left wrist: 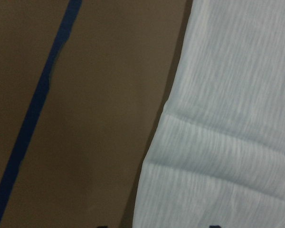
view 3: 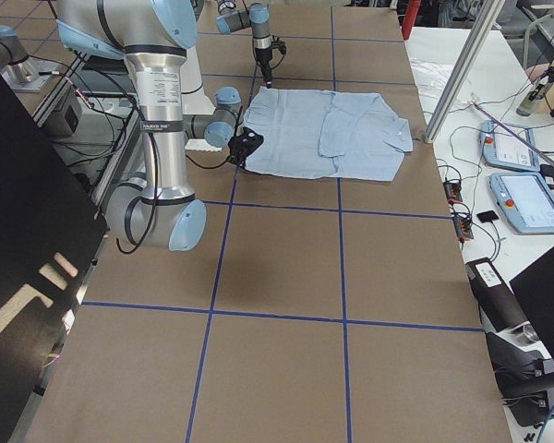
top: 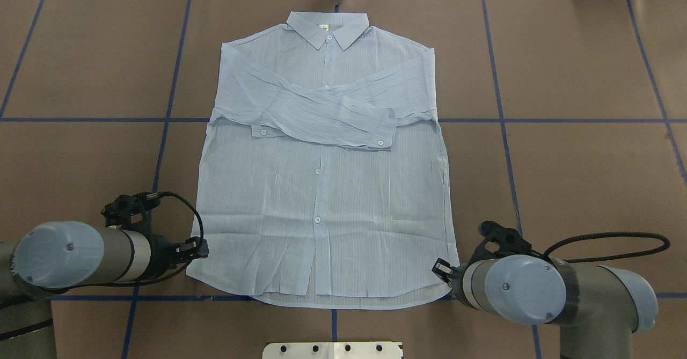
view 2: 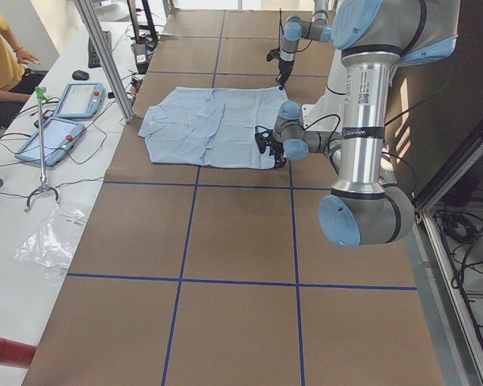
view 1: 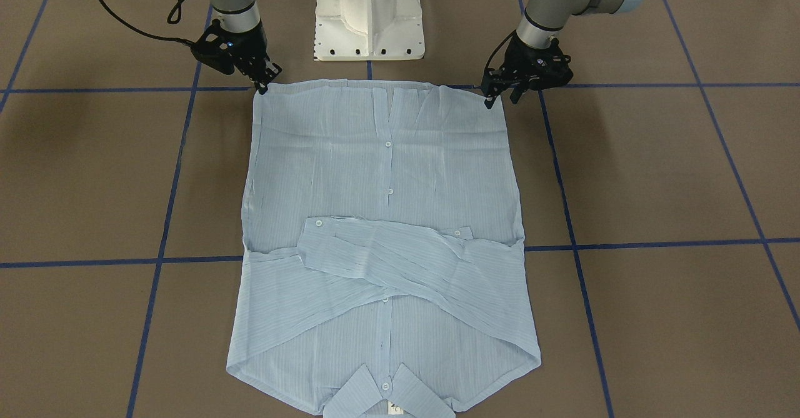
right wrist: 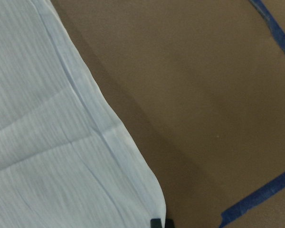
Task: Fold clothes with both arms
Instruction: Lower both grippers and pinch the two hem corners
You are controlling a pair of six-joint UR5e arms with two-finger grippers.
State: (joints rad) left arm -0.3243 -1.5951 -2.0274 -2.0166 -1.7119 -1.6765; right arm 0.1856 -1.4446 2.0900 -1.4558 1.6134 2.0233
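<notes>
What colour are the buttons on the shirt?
White buttons on the pale-blue shirt; clearest in the front-facing view.

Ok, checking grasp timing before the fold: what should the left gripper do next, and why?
Probably shut the left gripper on the hem corner of the shirt: its fingers stand apart there, and the sleeves already lie crossed on the chest.

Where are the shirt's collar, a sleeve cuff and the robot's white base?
collar (top: 328, 30): overhead view, its middle.
sleeve cuff (top: 384, 128): overhead view, near its button.
white base (view 1: 369, 12): front-facing view, its sloped front.

Pale-blue, faintly striped shirt (top: 322, 203) with white buttons (top: 317, 171) on a brown table (top: 579, 176) gridded with blue lines (top: 536, 120)
</notes>
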